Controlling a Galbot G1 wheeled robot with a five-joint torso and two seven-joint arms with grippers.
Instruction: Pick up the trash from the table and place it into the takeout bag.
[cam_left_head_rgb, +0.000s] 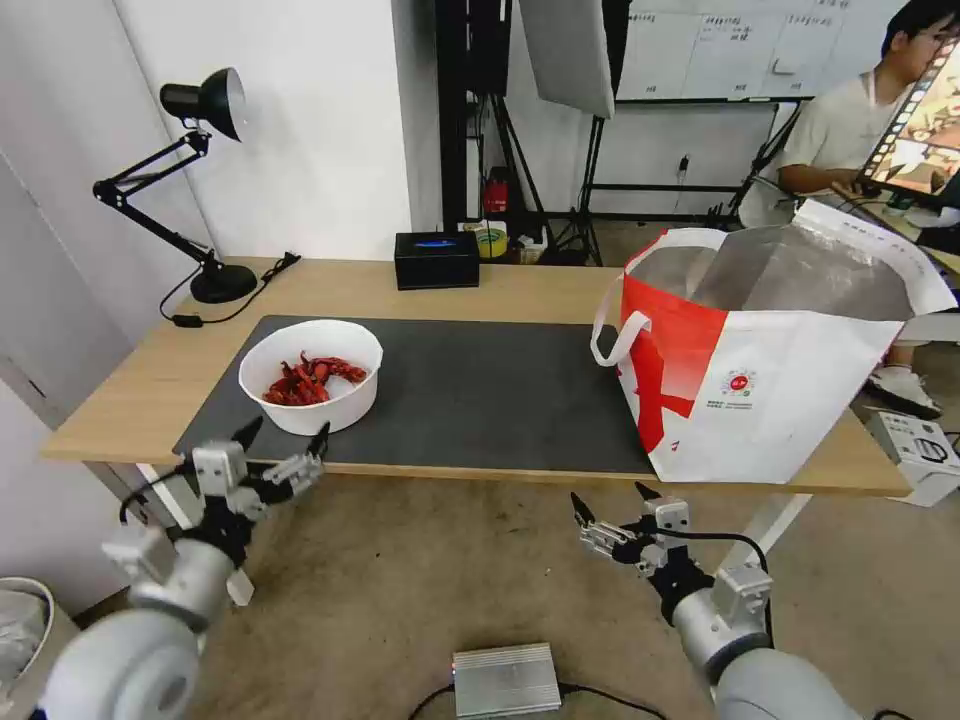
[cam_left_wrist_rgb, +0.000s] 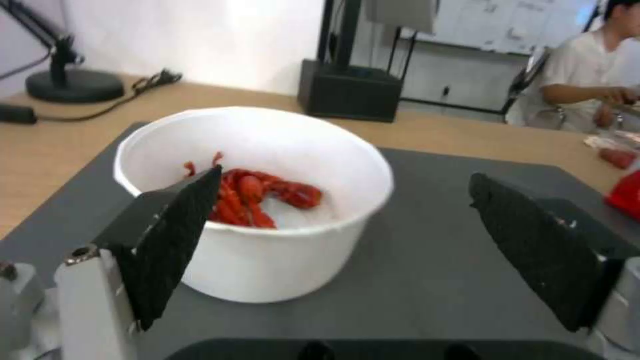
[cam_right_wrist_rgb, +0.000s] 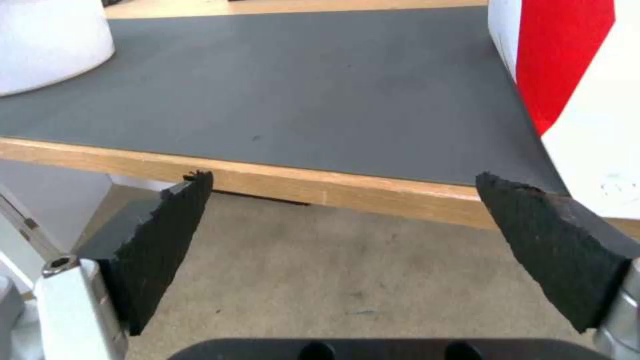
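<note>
Left gripper (cam_left_head_rgb: 284, 436), fingers apart, hangs at lower left just short of the bowl (cam_left_head_rgb: 311, 375) on the mat (cam_left_head_rgb: 480, 400). To grasp well, pinch the near rim and keep it level so shells stay in. Right gripper (cam_left_head_rgb: 611, 501) waits apart, below the bag (cam_left_head_rgb: 770, 370) at right.

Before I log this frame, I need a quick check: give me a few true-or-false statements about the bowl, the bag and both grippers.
1. The white bowl of red shells sits on the dark grey mat. True.
2. The left gripper is shut on the bowl. False: it is open, just short of the bowl.
3. The white-and-red takeout bag lies flat. False: it stands upright, mouth open.
4. The right gripper is open, below the table edge. True.
</note>
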